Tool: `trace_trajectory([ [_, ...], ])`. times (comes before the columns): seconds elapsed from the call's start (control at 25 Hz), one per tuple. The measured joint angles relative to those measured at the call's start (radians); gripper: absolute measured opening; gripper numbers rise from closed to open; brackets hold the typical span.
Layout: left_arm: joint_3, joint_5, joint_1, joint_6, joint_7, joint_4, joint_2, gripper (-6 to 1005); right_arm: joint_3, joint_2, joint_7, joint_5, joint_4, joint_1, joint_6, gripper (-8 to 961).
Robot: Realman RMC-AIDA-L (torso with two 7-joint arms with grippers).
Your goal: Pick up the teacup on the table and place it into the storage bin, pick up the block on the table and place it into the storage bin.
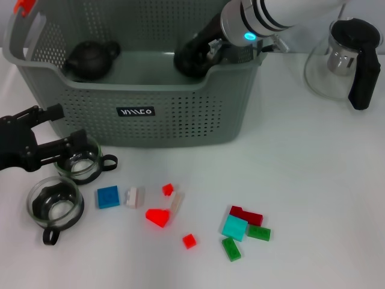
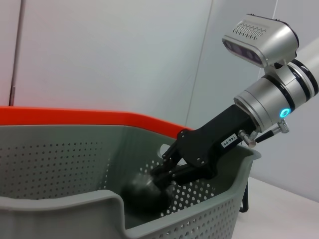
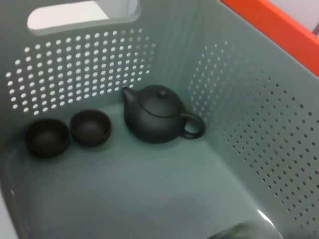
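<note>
The grey storage bin [image 1: 180, 120] stands at the back of the table. My right gripper [image 1: 191, 59] reaches into its right side and is shut on a small dark teacup [image 2: 142, 191], low inside the bin; the left wrist view shows that gripper [image 2: 162, 177] on it. Inside the bin are a black teapot [image 3: 157, 115] and two small dark teacups [image 3: 90, 127]. My left gripper [image 1: 60, 128] is open at the left, just over a glass teacup [image 1: 81, 164]. A second glass teacup [image 1: 55, 203] sits nearer. A blue block [image 1: 108, 197] lies to their right.
Several small blocks lie on the table in front: white [image 1: 135, 196], red [image 1: 157, 217], cyan [image 1: 234, 227], green [image 1: 231, 248]. A glass teapot with a black handle [image 1: 346, 60] stands at the back right, beside the bin.
</note>
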State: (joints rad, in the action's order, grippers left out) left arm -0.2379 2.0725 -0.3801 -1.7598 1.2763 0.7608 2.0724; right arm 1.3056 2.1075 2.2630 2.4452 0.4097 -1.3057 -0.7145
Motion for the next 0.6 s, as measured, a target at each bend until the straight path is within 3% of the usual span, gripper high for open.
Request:
trace_trajectory([
  [0.04,0.0,0.0,0.0,0.0,0.0,0.0,0.0,854,0.001,0.0,0.005,0.0,0.0,0.0,0.001,111],
  [0.28,0.0,0.0,0.0,0.001,0.0,0.0,0.0,854,-0.019,-0.008,0.019,-0.001,0.055,0.033,-0.001,356],
  [0.36,0.001,0.0,0.0,0.001,0.0,0.0,0.0,854,-0.038,-0.008,0.019,-0.008,0.153,0.082,-0.021,438],
  [0.48,0.003,0.0,0.0,-0.003,0.0,0.001,0.0,854,-0.073,-0.009,0.017,-0.094,0.426,0.213,-0.099,563],
  [0.6,0.004,0.0,-0.004,-0.004,0.004,0.001,-0.003,854,-0.109,-0.014,-0.042,-0.275,0.662,0.362,-0.186,582],
])
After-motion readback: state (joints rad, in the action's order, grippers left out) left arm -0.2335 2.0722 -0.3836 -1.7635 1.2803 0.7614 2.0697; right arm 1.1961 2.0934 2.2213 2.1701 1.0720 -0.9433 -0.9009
